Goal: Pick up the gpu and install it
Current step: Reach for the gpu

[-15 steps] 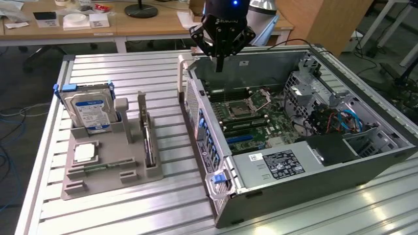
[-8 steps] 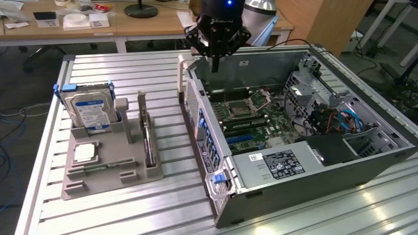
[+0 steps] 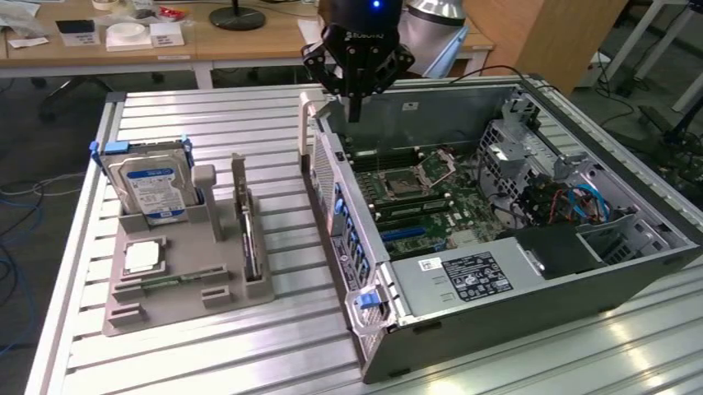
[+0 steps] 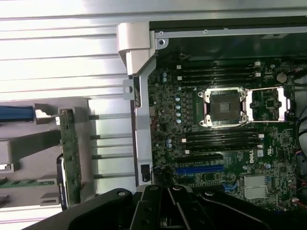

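The gpu (image 3: 252,239) stands on its long edge in a slot of the grey holder (image 3: 176,309), on the exterior view's left of the open computer case (image 3: 516,288). In the wrist view the gpu (image 4: 70,153) shows as a thin green board with a dark edge beside it. My gripper (image 3: 354,113) hangs over the far rear corner of the case, well away from the gpu. It is shut with nothing between its fingers. Its dark body (image 4: 168,208) shows in the wrist view above the motherboard (image 4: 216,143), near the blue slot (image 4: 199,169).
A blue-labelled hard drive (image 3: 154,185) stands upright in the holder and a square CPU chip (image 3: 144,257) lies flat in front of it. The motherboard's CPU socket (image 4: 225,108) is open. Cables and a drive cage (image 3: 561,197) fill the case's right side. Desks stand behind the table.
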Controlling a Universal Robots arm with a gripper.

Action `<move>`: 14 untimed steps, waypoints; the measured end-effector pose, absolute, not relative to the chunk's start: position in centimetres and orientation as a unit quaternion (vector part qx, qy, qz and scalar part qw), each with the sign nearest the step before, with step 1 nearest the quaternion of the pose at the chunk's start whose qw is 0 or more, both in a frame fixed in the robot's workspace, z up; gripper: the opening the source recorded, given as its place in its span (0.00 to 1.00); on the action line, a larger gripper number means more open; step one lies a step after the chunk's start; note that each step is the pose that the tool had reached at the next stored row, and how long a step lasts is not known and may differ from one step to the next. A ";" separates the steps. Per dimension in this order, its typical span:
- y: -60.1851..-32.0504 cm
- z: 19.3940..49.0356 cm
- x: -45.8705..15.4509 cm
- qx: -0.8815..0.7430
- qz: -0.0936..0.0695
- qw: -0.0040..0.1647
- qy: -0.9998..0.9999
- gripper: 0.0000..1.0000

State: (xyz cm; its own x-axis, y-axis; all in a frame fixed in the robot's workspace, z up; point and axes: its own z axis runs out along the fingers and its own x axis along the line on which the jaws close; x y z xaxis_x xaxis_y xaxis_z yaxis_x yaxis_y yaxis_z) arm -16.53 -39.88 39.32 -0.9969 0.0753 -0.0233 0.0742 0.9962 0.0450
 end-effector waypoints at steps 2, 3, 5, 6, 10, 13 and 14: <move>-39.9 39.3 -16.8 0.037 0.022 0.012 0.999 0.11; -39.9 39.3 -16.9 0.037 0.022 0.012 0.999 0.11; -39.9 39.3 -17.1 0.037 0.022 0.013 0.999 0.11; -39.9 39.3 -17.3 0.037 0.022 0.013 0.999 0.11; -39.9 39.3 -17.8 0.037 0.022 0.012 0.999 0.11; -39.9 39.3 -18.2 0.037 0.022 0.013 0.999 0.11; -39.9 39.3 -18.3 0.037 0.022 0.012 0.999 0.11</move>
State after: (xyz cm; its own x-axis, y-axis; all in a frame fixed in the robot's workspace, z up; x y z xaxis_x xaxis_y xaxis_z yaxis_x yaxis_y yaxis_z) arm -18.31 -39.89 39.31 -0.9969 0.0752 -0.0233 0.0741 0.9962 0.0451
